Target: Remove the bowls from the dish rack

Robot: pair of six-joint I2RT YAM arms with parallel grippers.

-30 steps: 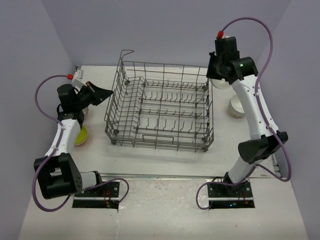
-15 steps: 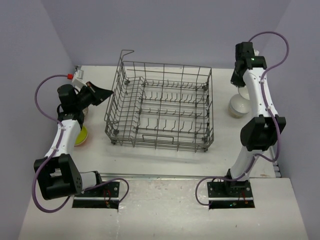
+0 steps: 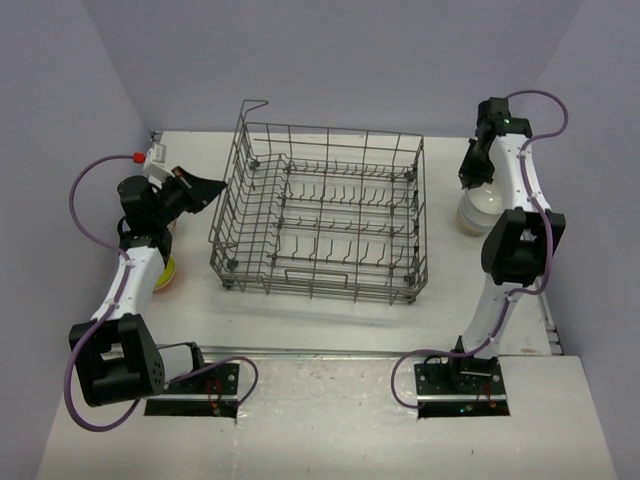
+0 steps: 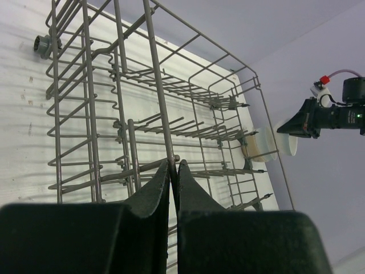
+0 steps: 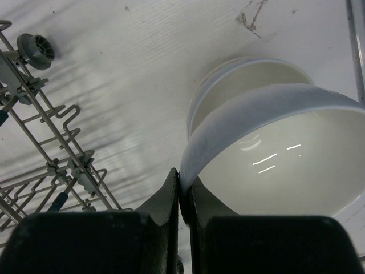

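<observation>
The grey wire dish rack (image 3: 320, 225) stands mid-table with no bowl showing in it. My left gripper (image 3: 215, 186) is at the rack's left top rim, jaws shut, with a rim wire (image 4: 159, 103) running in between the tips (image 4: 175, 164). My right gripper (image 5: 183, 180) is shut on the rim of a white bowl (image 5: 274, 148). That bowl hangs tilted just over a cream bowl (image 5: 239, 74) on the table right of the rack. In the top view the right gripper (image 3: 474, 180) is above those bowls (image 3: 480, 212).
A yellow bowl (image 3: 163, 272) lies on the table left of the rack, partly hidden by my left arm. The rack's corner wheel (image 5: 35, 48) is near the right gripper. The back wall and the right wall stand close behind the right arm.
The right arm swung from the rack's back right corner out to the right and lowered the white bowl over the cream bowl. The left gripper stayed at the rim.
</observation>
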